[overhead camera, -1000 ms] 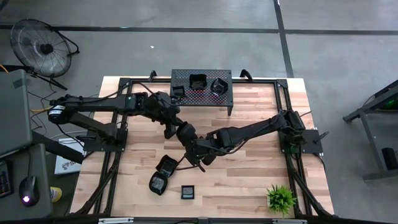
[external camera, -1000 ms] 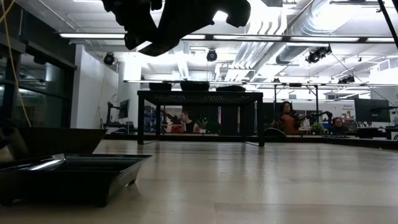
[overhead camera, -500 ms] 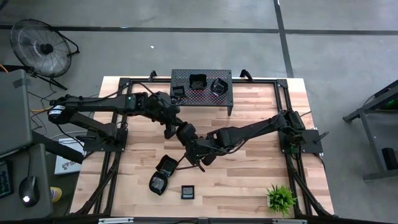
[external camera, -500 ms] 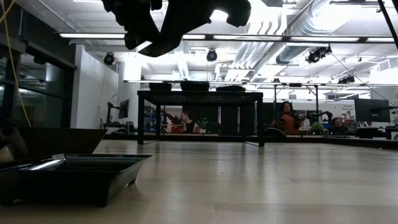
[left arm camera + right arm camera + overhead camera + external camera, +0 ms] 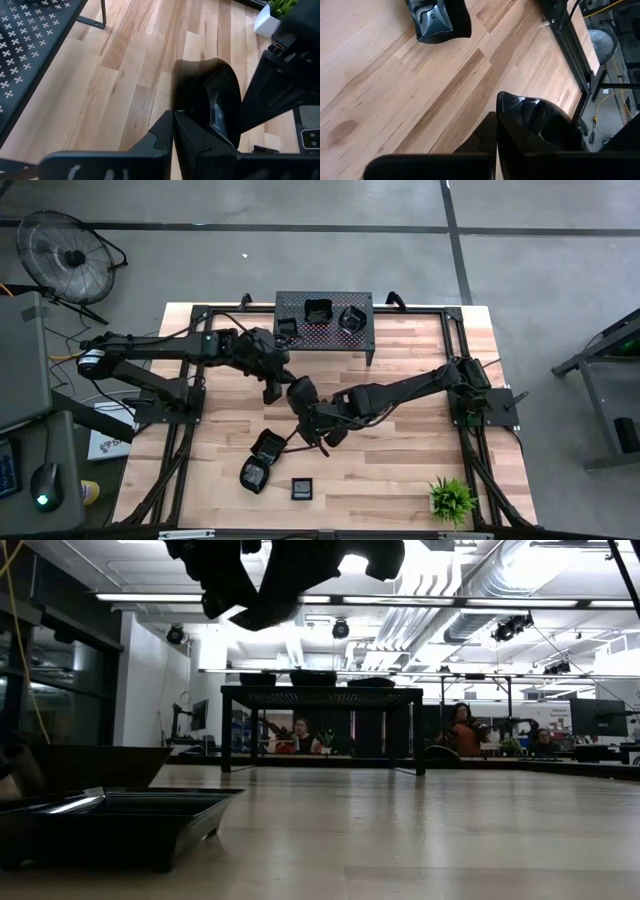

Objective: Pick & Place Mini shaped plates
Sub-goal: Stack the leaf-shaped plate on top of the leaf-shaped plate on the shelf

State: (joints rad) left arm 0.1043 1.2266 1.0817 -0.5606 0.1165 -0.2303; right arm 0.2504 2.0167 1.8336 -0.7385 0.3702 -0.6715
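We see one small black plate (image 5: 210,100) held above the middle of the tabletop (image 5: 420,470), with both grippers closed on it: the left gripper (image 5: 289,376) pinches one rim, the right gripper (image 5: 312,426) the other. It looks to us like a handover between arms. Three plates (image 5: 318,311) sit on the perforated stand (image 5: 360,335) at the far edge; three more (image 5: 268,448) lie near the front edge.
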